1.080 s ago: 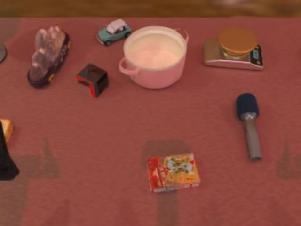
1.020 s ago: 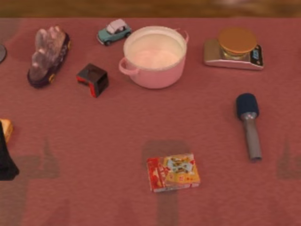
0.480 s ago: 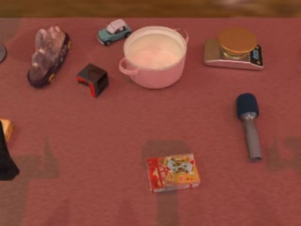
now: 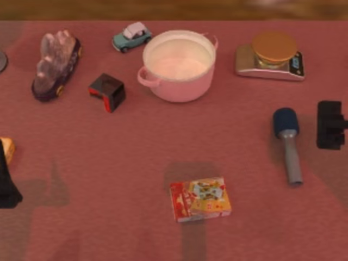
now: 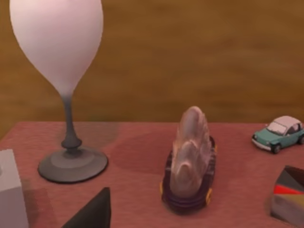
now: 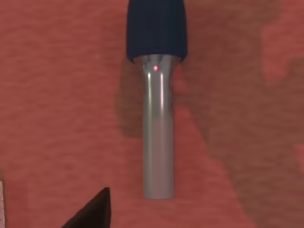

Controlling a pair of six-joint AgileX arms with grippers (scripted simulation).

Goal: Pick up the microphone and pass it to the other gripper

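The right gripper [image 4: 330,125] had come in from the right edge, fingers' state untellable. The microphone [image 4: 288,145] lay just left of it, handle pointing toward the table's near edge.

No text, label, brand or number can be read anywhere. The printing on the card box [image 4: 200,199] and the display of the kitchen scale [image 4: 270,62] are too small to make out.

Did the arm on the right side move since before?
Yes. The right arm has come into the top view from the right edge, beside the microphone, which lies where it was.
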